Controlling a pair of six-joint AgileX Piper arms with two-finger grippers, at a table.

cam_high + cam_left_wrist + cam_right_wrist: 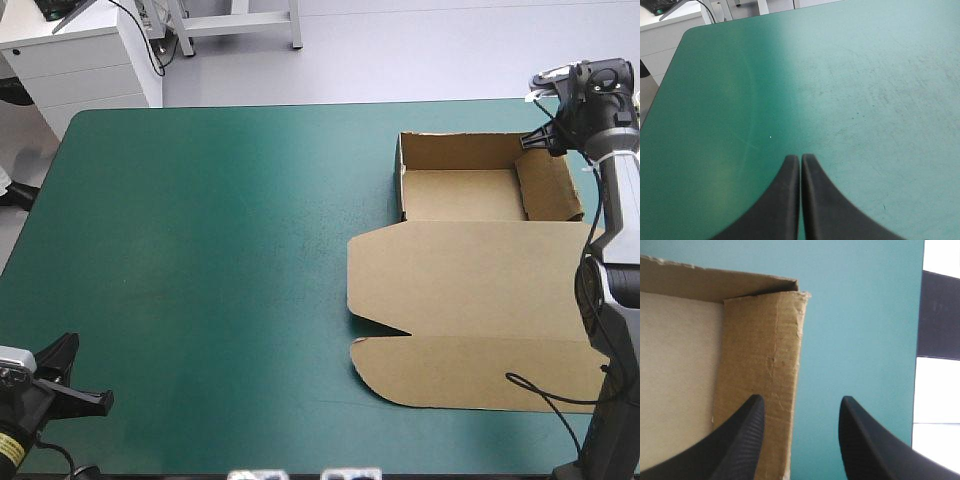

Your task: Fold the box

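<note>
The brown box (pixel 470 300) sits at the tabletop's (pixel 220 250) 3 o'clock side, its tray standing at the far end and its lid (pixel 470 375) flat toward 5 o'clock. The right end effector (pixel 801 399) hangs released over the tray's 3 o'clock wall (pixel 765 365), one finger above the board and one outside it, gripping nothing. The left end effector (pixel 800 157) is clenched empty over bare cover at 7 o'clock. The board looks light and stiff, likely to bend only at its creases and to slide if pushed. The wall's top edge or the lid's free edge seem the best holds. Room is tight at the 3 o'clock edge and wide open toward 9 o'clock.
</note>
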